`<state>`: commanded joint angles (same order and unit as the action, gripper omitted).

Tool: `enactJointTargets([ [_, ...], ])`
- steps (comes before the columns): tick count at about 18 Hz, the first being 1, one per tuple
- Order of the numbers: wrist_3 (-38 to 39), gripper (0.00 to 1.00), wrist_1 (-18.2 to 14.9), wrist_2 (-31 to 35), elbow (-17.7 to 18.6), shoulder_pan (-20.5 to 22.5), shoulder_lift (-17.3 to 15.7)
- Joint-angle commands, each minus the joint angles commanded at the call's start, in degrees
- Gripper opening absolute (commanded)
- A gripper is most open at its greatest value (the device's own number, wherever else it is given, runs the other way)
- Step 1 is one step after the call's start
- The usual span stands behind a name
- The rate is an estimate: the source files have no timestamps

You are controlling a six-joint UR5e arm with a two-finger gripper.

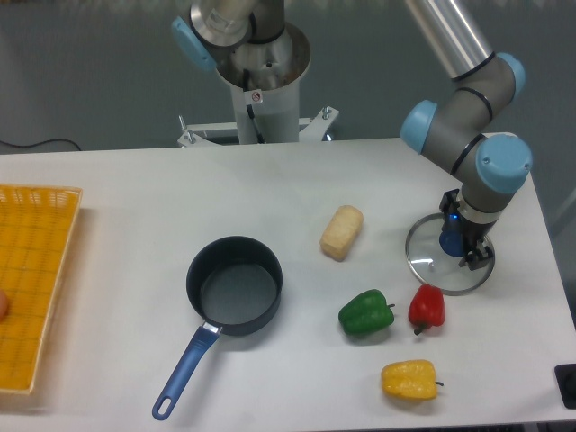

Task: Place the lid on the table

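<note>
Our two-finger gripper (460, 247) is at the blue knob of the round clear glass lid (435, 269), lying at three o'clock on the white table (135, 207).

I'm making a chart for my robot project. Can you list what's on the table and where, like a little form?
lid: flat on the table, right side, under the gripper
gripper: at the lid's blue knob; open or shut unclear
saucepan: middle, uncovered, handle toward the front
bread roll: between saucepan and lid
green pepper: front of the roll
red pepper: just in front of the lid
yellow pepper: nearest the front edge
yellow tray: far left
</note>
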<state>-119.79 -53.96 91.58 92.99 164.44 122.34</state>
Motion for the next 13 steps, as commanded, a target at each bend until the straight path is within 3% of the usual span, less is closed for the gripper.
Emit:
enactJointTargets([
  [13,0.17,1.00,-0.09,-0.09,0.00,0.00,-1.40],
])
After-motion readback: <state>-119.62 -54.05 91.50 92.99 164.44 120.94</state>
